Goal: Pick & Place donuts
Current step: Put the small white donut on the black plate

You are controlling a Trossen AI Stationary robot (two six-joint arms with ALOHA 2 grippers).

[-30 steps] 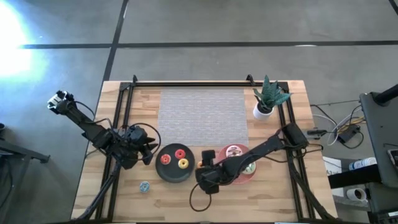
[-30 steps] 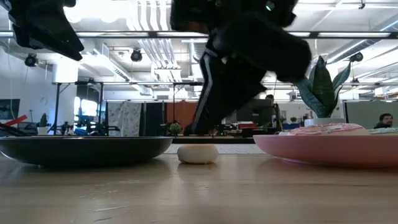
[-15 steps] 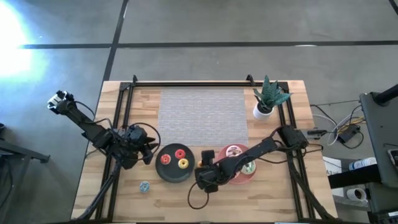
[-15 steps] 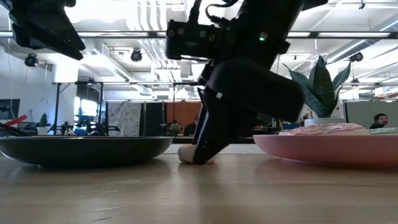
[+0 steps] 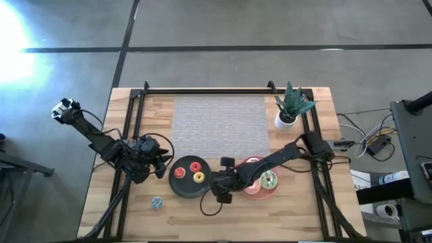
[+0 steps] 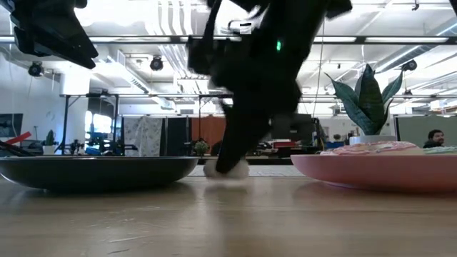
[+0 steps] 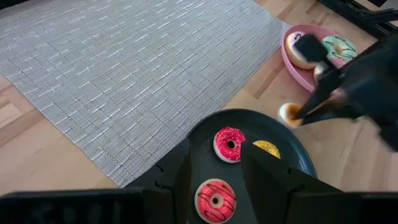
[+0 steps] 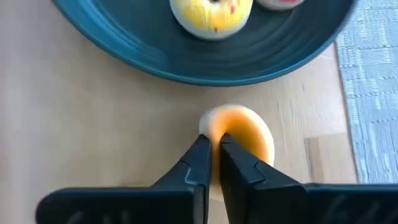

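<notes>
A small orange donut [image 8: 245, 140] lies on the bare wood between the black plate [image 5: 177, 189] and the pink plate [image 5: 251, 194]. My right gripper [image 8: 213, 142] is down on it, shut. The black plate holds a red donut [image 5: 180, 172], a pink one [image 5: 196, 166] and a yellow one [image 5: 198, 177]. On the pink plate lie a white-pink donut [image 5: 254, 164] and a green one [image 5: 268, 180]. A teal donut [image 5: 156, 202] rests on the table near the front. My left gripper [image 5: 160, 165] hovers open beside the black plate's left rim, with nothing between its fingers. My right gripper has its fingertips [image 8: 202, 146] on the orange donut's rim [image 8: 208, 121], on the side toward the table's near edge. The fingers slant down from above. They hide the place of contact, so whether one finger is in the hole cannot be told. The donut rests on the table [image 6: 232, 171].
A grey woven mat [image 5: 219, 125] covers the table's far middle. A potted plant [image 5: 290, 108] stands at the far right corner. Black rails run along the left, right and far edges. Bare wood lies along the near edge.
My right gripper has come down and a little toward the table's far edge, onto the orange donut between the plates. More of the pink plate and its green donut now shows from above. The orange donut has stayed on the table.
</notes>
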